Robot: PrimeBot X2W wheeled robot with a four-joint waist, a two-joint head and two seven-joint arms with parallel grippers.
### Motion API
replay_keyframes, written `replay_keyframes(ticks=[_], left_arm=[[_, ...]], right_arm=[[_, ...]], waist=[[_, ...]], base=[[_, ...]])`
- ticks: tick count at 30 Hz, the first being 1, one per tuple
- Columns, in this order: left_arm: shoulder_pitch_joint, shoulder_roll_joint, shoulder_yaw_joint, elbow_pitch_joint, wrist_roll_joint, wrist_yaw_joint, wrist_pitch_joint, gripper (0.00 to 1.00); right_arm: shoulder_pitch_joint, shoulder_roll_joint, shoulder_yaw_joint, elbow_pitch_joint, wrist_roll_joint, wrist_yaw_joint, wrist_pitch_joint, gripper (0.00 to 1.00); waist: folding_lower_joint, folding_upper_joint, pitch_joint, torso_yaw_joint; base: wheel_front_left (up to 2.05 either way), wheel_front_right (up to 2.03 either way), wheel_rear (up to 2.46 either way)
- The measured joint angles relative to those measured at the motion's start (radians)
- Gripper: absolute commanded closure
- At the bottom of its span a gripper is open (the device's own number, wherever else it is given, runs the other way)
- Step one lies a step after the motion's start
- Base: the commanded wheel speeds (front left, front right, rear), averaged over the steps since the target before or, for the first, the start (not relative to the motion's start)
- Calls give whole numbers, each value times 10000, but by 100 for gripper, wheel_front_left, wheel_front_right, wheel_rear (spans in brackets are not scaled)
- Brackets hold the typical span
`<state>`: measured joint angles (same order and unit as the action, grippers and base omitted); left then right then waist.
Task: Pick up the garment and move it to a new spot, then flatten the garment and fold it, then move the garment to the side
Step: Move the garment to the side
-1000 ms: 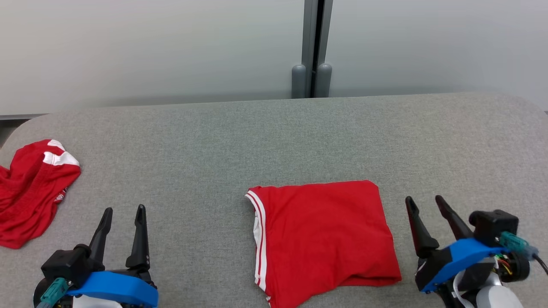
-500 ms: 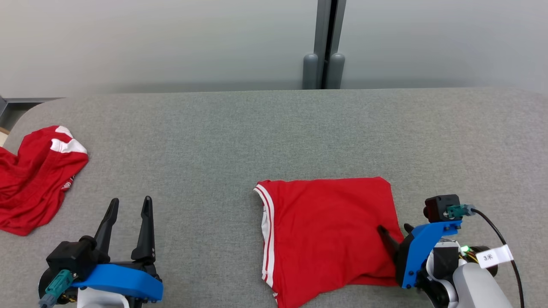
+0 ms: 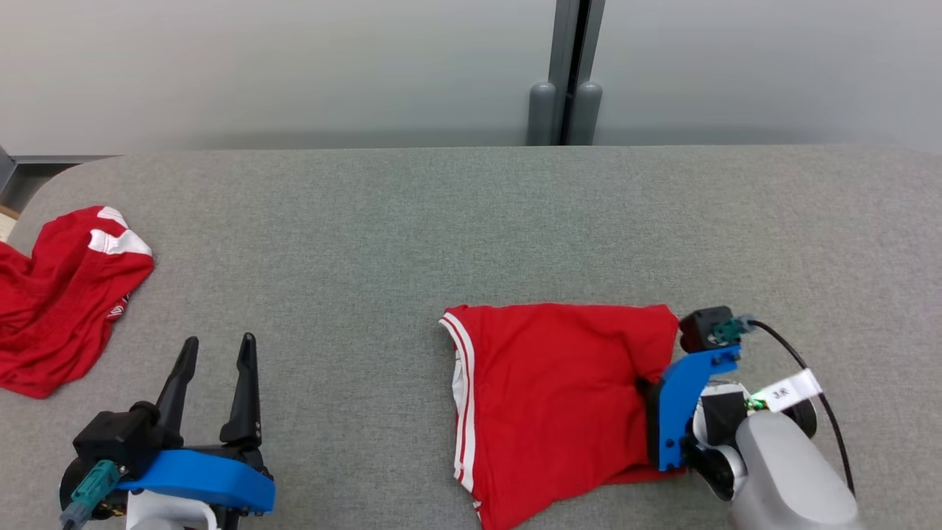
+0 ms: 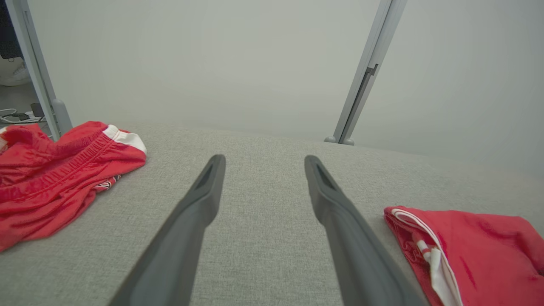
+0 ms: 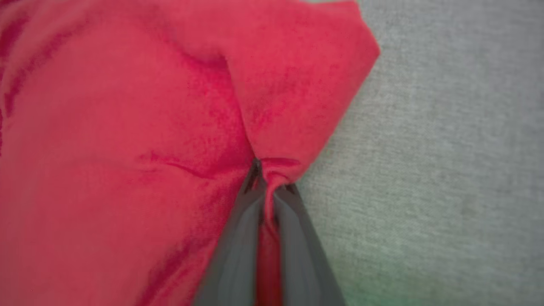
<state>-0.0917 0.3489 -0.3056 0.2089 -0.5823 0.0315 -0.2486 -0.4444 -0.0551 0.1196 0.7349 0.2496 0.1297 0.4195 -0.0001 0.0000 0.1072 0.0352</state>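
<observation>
My right pincer [image 5: 272,176] is nipped narrow on a bunched fold at the right edge of the red garment [image 3: 552,397], with cloth squeezed between both fingers. The garment lies folded on the grey table [image 3: 368,235] toward my right front. Its white-striped edge faces left, and it puckers where I pinch it. My left pincer [image 3: 218,342] stands wide, holding nothing, at my lower left, well apart from the garment. A second red piece of clothing [image 3: 59,294] with white patches lies crumpled at the table's left edge. The table has a woven grey cover and rounded corners. Behind it is a pale wall with a grey upright post [image 3: 565,73].
</observation>
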Motion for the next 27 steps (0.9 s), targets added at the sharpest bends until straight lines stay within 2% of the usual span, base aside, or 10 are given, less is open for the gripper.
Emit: replay_keyframes(ticks=[7,11,20,27], left_arm=[[-12,132,397,-441,-58,121,-58,0],[-136,205,585,-846,48,134,-92,0],[-685,531,832,-1432,303,132,-98,0],[-1218,1118,945,-2057,558,171,242,0]], right_arm=[[-1479,-56,663,-732,-2437,12,554,100],[-2326,-959,1018,-1390,-2911,12,961,100],[-3207,-3323,802,-2406,-2821,12,1327,100],[-3893,-4268,330,-2522,-2991,12,543,100]], waist=[[0,0,346,-495],[1,0,742,-855],[2,0,1950,-1848],[2,0,3106,-2564]], base=[[0,0,0],[0,0,0],[0,0,0],[0,0,0]])
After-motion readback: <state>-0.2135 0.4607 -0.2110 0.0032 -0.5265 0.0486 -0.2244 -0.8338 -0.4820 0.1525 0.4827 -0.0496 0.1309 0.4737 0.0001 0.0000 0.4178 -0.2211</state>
